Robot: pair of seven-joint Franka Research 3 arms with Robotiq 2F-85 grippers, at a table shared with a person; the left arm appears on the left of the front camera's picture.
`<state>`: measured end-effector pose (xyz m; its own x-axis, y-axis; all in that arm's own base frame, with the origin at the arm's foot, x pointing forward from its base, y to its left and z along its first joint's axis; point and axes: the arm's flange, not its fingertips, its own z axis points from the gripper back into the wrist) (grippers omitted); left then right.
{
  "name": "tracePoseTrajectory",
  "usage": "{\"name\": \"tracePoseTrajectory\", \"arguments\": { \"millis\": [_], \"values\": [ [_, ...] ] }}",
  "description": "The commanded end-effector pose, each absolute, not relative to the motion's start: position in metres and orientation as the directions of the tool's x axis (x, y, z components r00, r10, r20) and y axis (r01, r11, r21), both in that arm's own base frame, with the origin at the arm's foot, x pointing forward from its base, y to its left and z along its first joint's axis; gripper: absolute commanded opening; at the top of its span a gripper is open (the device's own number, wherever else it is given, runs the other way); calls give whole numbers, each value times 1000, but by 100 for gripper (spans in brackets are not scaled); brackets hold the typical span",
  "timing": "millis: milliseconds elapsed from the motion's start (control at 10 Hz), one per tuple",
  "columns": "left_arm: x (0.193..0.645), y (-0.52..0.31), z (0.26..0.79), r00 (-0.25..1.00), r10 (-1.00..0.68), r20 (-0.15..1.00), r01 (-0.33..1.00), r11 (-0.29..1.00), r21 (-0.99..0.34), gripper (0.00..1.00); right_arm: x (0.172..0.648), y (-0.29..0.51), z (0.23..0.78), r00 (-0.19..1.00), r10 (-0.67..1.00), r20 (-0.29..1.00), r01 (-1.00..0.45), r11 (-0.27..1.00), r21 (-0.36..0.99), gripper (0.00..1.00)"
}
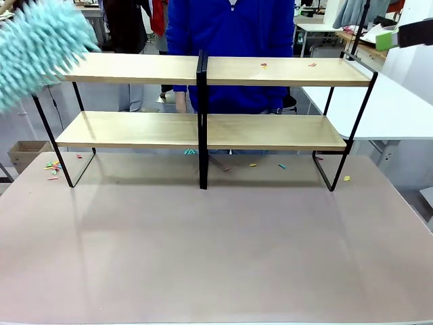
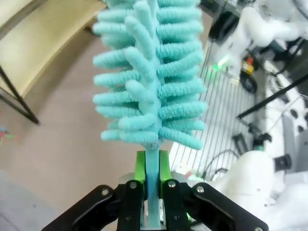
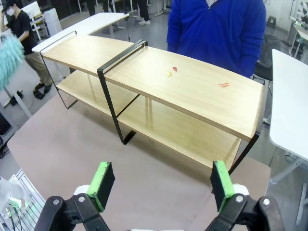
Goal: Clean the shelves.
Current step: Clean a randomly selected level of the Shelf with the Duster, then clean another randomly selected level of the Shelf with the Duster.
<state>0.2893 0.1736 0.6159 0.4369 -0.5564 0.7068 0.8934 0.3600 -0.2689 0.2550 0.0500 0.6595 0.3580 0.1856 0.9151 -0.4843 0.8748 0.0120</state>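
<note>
While the left claw [image 2: 153,187] clamps a teal duster [image 1: 37,51] beside the shelves [image 1: 135,68] at their left end, the right claw [image 3: 161,173] hangs spread wide off their right end.

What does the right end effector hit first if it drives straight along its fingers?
Likely the shelves, around the front edge of the upper board. The open right end effector hangs above the tabletop facing it; nothing shows between, but depth is unclear.

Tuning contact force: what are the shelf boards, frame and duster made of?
The shelf boards look like matte light wood or laminate, faint grain; the frame thin black metal, probably painted; the duster soft teal chenille-like microfibre fingers.
</note>
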Motion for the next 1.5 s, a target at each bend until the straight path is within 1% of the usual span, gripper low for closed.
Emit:
{"name": "tracePoseTrajectory", "arguments": {
  "millis": [0,100,200,300,400,1100,1200,1300,1400],
  "values": [
    [306,208,643,346,-468,813,930,284,-232,12,256,50,659,359,184,915,-484,875,14,100],
    [310,226,651,323,-460,827,935,290,-204,12,256,50,659,359,184,915,-484,875,14,100],
    [313,245,650,263,-483,835,957,240,-162,12,256,50,659,359,184,915,-484,875,14,100],
    [319,251,644,383,-484,787,921,267,-283,12,256,50,659,359,184,915,-484,875,14,100],
    [300,225,654,327,-468,821,930,316,-190,12,256,50,659,359,184,915,-484,875,14,100],
    [300,225,654,327,-468,821,930,316,-190,12,256,50,659,359,184,915,-484,875,14,100],
    [302,230,657,347,-490,800,923,330,-198,12,256,50,659,359,184,915,-484,875,14,100],
    [313,200,664,403,-493,771,904,346,-251,12,256,50,659,359,184,915,-484,875,14,100],
    [330,165,683,418,-468,779,904,296,-308,12,256,50,659,359,184,915,-484,875,14,100]
  ]
}}
